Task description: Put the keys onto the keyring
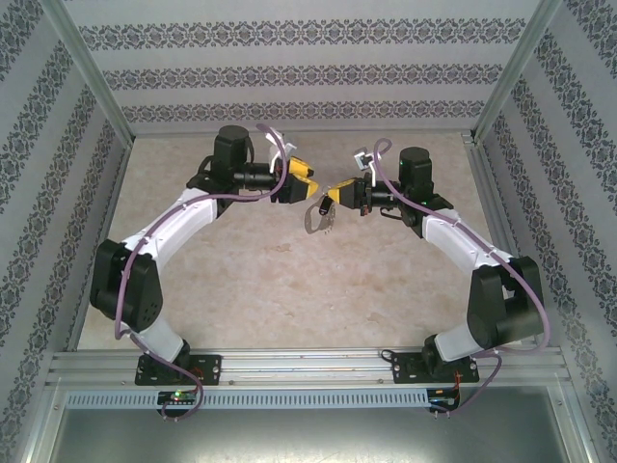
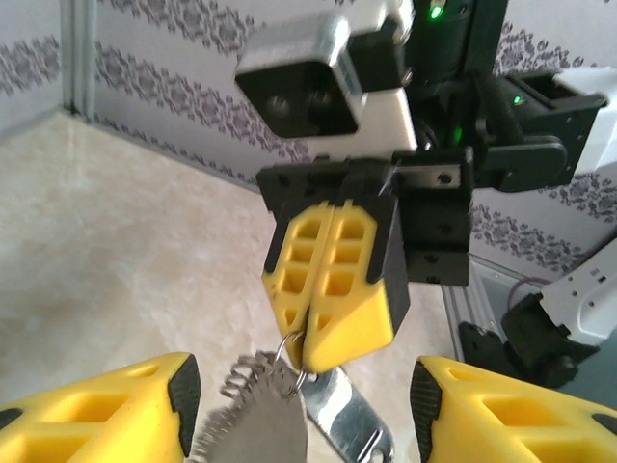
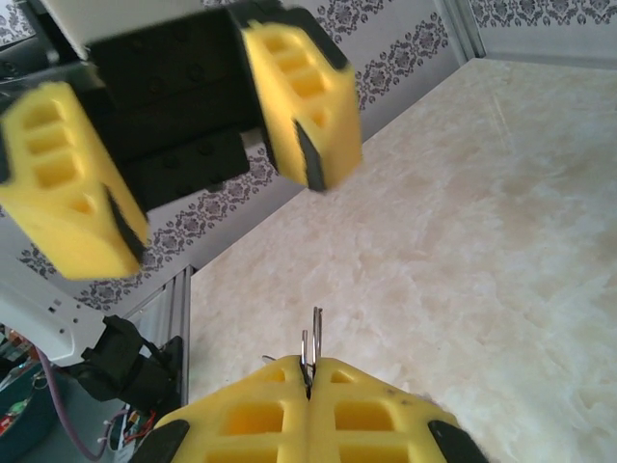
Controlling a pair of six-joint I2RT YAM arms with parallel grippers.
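Two hands meet above the bench [image 1: 289,289]: the right hand [image 2: 310,342] is clamped on the keyring [image 1: 316,220], dangling in mid-air, while the left hand [image 3: 217,203] gapes wide and empty. Whether the key is threaded yet, I cannot tell.

Left arm [image 1: 164,231] and right arm [image 1: 463,241] bend inward, meeting mid-frame in the top view. Left gripper [image 2: 304,391] gapes wide open. Right gripper [image 3: 308,381] faces it, 2 fingers pinched tight on the keyring [image 1: 315,220].
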